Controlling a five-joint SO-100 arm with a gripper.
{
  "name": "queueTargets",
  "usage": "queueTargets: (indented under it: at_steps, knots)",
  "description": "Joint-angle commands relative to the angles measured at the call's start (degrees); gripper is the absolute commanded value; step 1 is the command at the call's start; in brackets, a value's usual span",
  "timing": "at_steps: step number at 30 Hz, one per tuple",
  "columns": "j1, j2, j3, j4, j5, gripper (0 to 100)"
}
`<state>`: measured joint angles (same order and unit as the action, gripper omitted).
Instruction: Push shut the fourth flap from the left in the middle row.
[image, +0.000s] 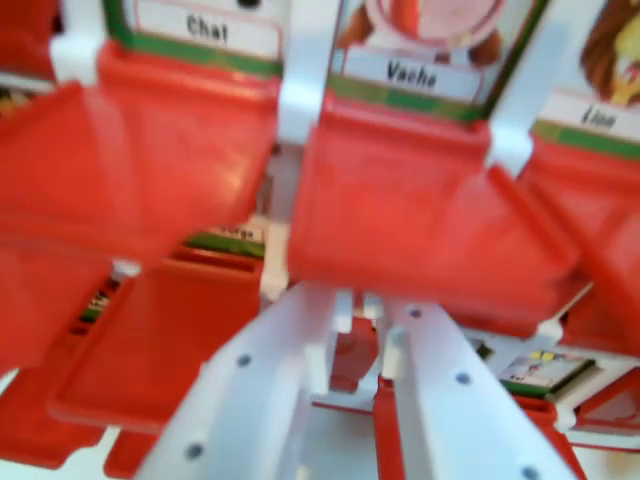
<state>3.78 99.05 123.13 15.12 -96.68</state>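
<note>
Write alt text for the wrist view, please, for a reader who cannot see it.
The white gripper points up at a row of raised red flaps, blurred by closeness. Labels above read "Chat", "Vache" and "Lion".

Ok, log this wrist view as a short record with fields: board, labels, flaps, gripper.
board: red flap board with white dividers, seen close and blurred
labels: "Chat" at upper left, "Vache" at upper middle, a third at upper right reads roughly "Lion"
flaps: red flap under Chat and red flap under Vache both stick out toward the camera
gripper: white gripper at bottom centre, fingers close together, tips just below the Vache flap; contact cannot be told
</note>
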Motion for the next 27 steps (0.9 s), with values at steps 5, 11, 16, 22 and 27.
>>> queueTargets:
  at_steps: [5,11,16,22,27]
  knots:
    - [0.18,8.26,-0.26,1.49,-1.05,0]
    - [-0.97,25.66,9.58,8.79,-0.79,0]
    - [-0.79,45.44,18.46,19.16,-0.53,0]
    - [-0.79,76.46,27.25,39.46,-1.32,0]
    - [-2.99,88.42,25.22,53.44,0.97,0]
